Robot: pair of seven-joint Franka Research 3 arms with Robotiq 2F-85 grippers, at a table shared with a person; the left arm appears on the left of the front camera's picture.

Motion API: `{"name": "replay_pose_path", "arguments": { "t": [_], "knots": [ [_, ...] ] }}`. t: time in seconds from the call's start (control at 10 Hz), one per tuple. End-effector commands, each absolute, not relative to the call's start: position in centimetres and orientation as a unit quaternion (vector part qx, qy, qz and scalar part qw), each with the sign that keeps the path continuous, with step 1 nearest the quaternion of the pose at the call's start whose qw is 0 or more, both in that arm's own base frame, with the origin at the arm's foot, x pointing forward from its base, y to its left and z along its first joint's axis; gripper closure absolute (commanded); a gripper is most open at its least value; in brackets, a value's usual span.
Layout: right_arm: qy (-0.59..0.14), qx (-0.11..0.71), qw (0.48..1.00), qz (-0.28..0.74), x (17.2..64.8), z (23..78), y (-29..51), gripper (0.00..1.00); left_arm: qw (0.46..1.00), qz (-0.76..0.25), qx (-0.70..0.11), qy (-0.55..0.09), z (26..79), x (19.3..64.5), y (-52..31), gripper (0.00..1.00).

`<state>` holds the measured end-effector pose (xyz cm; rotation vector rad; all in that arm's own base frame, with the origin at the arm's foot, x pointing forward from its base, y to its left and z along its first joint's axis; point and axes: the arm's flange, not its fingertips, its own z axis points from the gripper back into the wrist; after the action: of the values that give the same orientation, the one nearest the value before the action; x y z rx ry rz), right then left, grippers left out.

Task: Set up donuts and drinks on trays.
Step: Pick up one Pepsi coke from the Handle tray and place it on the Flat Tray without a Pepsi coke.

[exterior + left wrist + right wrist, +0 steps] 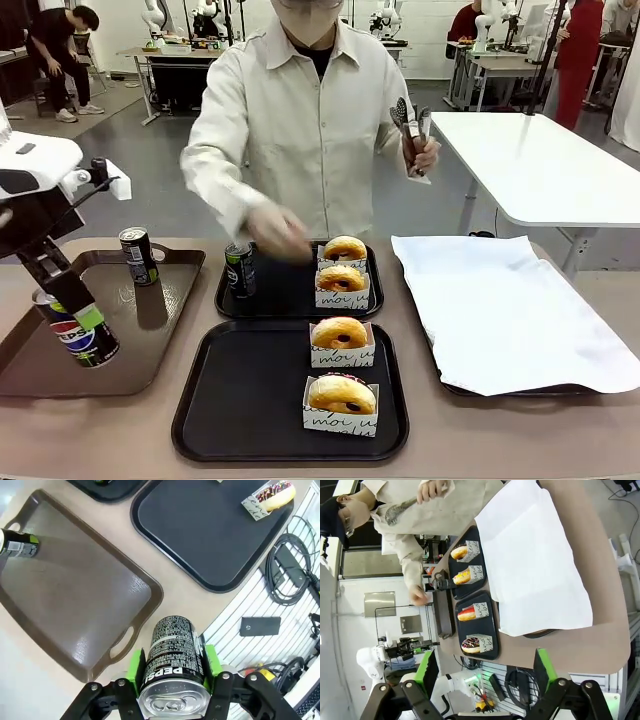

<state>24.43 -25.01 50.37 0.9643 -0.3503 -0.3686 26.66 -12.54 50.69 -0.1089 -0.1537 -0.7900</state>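
The left gripper [172,687] clamped a Pepsi can [172,667] above the brown tray [75,605], arm angled downward. The right gripper [485,672] stood spread, holding nothing.

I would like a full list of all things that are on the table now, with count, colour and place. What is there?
Black trays: two; near one, far one, mid-table.
Donuts: four, golden-brown in white sleeves; two on the near tray, two on the far tray.
Cans: three, dark; one standing on the brown tray, one on the far black tray, one Pepsi can held above the brown tray.
Brown tray: one, robot's left.
White paper: one sheet, covering a tray on the robot's right.
Tongs: one, metal, in the person's hand.
Left pincer: shut on the Pepsi can.
Right pincer: open, empty.
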Motion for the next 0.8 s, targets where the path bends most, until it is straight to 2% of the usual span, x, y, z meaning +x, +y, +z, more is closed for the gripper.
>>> {"name": "replay_pose_path", "arguments": {
  "t": [0.0,0.3,0.7],
  "knots": [
    [-0.177,0.467,0.85,-0.167,24.5,50.4,-25.0,0.0,0.913,-0.4,-0.038,-0.07,49.7,28.6,-15.6,0.42],
    [-0.177,0.467,0.85,-0.167,24.5,50.4,-25.0,0.0,0.915,-0.395,-0.039,-0.073,48.9,34.1,-22.2,0.42],
    [-0.177,0.467,0.85,-0.167,24.5,50.4,-25.0,0.0,0.917,-0.393,0.006,-0.061,44.5,36.8,-28.4,0.42]
  ]
}}
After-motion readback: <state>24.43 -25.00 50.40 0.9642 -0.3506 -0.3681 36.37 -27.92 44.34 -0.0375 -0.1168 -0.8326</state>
